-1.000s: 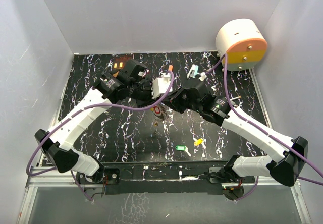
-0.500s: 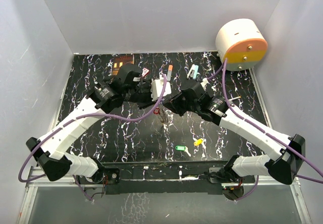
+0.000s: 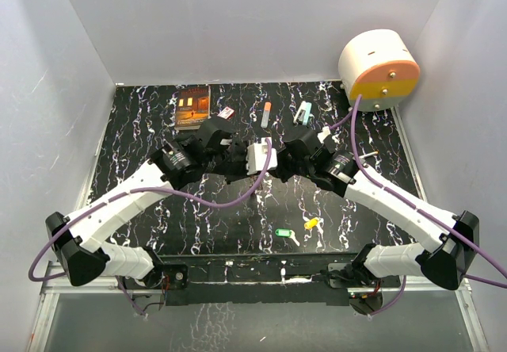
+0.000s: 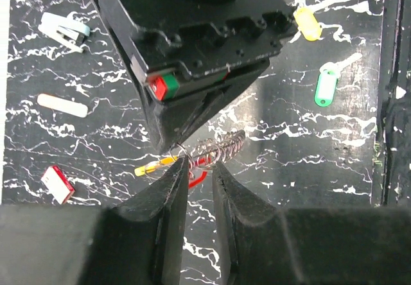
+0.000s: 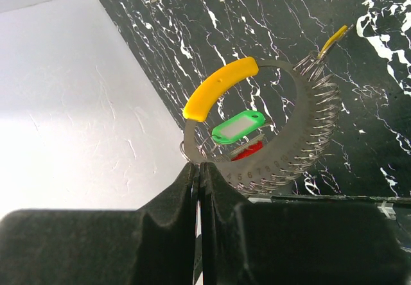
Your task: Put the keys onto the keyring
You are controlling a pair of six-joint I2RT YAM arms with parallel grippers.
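My right gripper [image 5: 199,167] is shut on the flat metal band of the keyring [image 5: 308,137], a loop with an orange-yellow arc [image 5: 221,86] and silvery coils, held above the table. A green-tagged key [image 5: 239,126] and a red key [image 5: 248,151] hang on it. My left gripper [image 4: 199,169] is slightly open, its tips just under the ring's coils [image 4: 218,147], with nothing between them. A second green key [image 3: 283,232] and a yellow key [image 3: 311,223] lie on the table near the front. In the top view both grippers [image 3: 268,170] meet mid-table and hide the ring.
A book [image 3: 192,106], a red-and-white card [image 3: 227,113], an orange-capped marker [image 3: 265,114] and a teal-white clip [image 3: 303,112] lie along the back. A round white-and-orange device [image 3: 379,70] stands at the back right. White walls close in the black marbled table [image 3: 158,217].
My left arm has swung right and nearer, uncovering the book and card. My right gripper has stayed in place, and the hanging keyring is now hidden between the grippers in the top view.
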